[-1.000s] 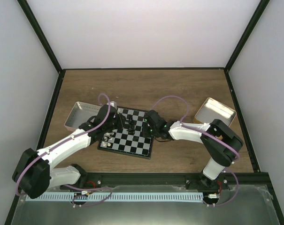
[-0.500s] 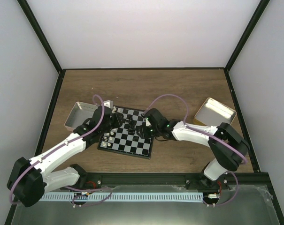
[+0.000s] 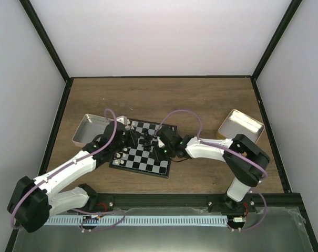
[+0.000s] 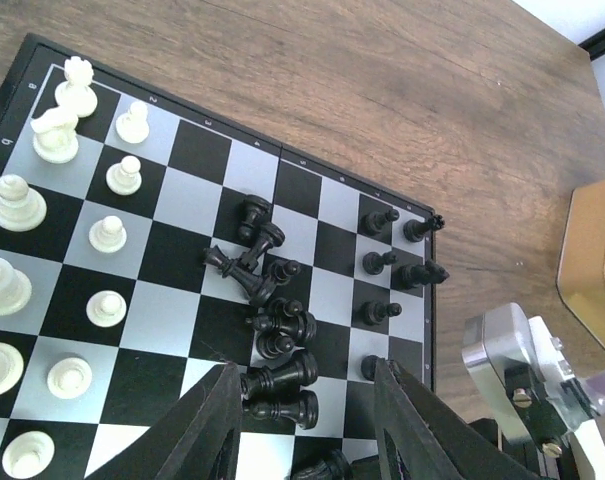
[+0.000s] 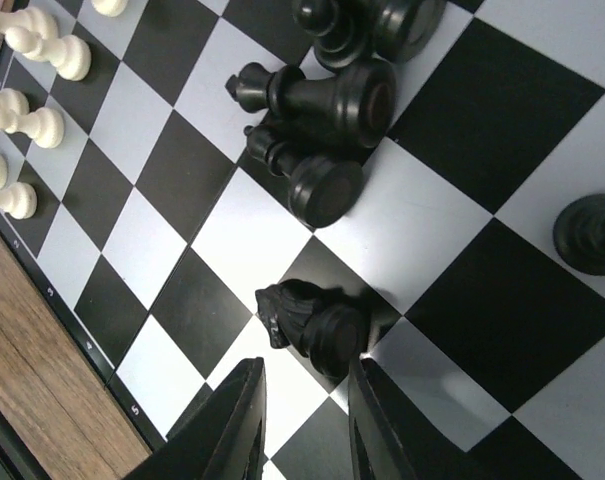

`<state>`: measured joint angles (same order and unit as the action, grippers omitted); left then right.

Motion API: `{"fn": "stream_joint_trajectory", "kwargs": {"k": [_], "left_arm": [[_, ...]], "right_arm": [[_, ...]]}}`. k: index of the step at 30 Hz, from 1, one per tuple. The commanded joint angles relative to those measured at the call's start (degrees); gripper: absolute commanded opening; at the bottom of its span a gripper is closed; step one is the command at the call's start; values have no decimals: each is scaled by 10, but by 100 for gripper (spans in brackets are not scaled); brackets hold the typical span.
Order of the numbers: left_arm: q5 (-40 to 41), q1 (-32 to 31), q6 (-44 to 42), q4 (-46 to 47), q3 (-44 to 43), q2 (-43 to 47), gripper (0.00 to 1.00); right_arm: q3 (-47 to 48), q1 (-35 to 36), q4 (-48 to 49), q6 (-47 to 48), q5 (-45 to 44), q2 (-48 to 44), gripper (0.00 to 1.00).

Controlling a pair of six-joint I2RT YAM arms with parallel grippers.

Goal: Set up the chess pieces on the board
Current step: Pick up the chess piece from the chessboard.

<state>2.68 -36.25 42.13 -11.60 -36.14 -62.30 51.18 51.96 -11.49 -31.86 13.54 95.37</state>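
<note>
Wooden table [image 3: 201, 100] bears the board [image 3: 144, 161], pinkish tin [image 3: 85, 129], tan tin [image 3: 242, 126]

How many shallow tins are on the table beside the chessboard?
2. A pinkish tin lies just left of the board, near its far left corner. A yellow-tan tin sits further off to the right, well apart from the board. Nothing suggests a hidden third.

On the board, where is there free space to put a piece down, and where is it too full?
Free: the strip of squares between the white pawns and the fallen black pieces, and the board squares just beyond that heap. Crowded: the heap itself and the standing black row.
</note>
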Motion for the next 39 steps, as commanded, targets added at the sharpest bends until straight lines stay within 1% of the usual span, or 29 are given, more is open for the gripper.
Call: {"fn": "stream_joint_trajectory", "kwargs": {"k": [1,6,10,15,18,22,26,33,39], "left_arm": [[-26,3,8,21,14,7,40],[-65,3,13,35,41,9,45],[-89,3,27,46,62,9,47],[-104,3,38,68,78,6,48],[-111,3,43,74,84,1,48],[-125,3,56,89,101,-2,48],[-147,2,77,116,123,-4,48],[-175,2,100,155,142,-22,48],[-192,1,124,198,155,-40,48]], "right_arm": [[18,5,-6,-10,-14,11,22],[14,5,7,-19,-35,14,21],[15,5,10,-21,-39,15,28],[25,5,15,-20,-44,19,29],[27,5,17,-21,-50,24,25],[25,5,21,-24,-50,28,17],[18,5,28,-30,-46,27,11],[-5,4,59,-42,-39,13,7],[-28,4,97,-38,-10,-5,6]]}}
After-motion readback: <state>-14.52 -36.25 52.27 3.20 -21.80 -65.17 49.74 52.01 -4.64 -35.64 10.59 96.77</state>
